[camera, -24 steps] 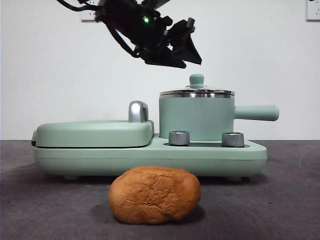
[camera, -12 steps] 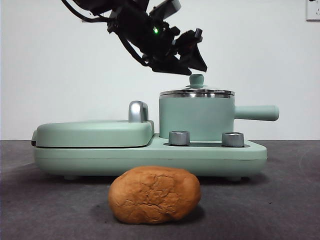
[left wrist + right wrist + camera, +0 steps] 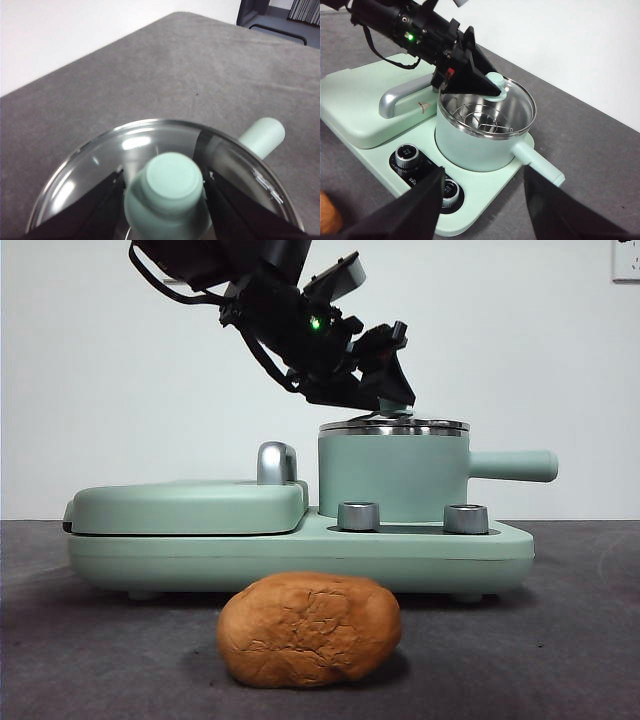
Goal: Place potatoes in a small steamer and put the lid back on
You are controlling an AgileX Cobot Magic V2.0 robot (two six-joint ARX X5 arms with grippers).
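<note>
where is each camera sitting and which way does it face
Front view: low at table height, looking level across the potato to the steamer; the left gripper comes in from above.
Left wrist view: on the left arm, looking down on the lid and its knob, which sits between its own jaws.
Right wrist view: on the right arm, held back and above, looking down at the steamer; its own open jaws show at the bottom.
All three show the lid's knob.
</note>
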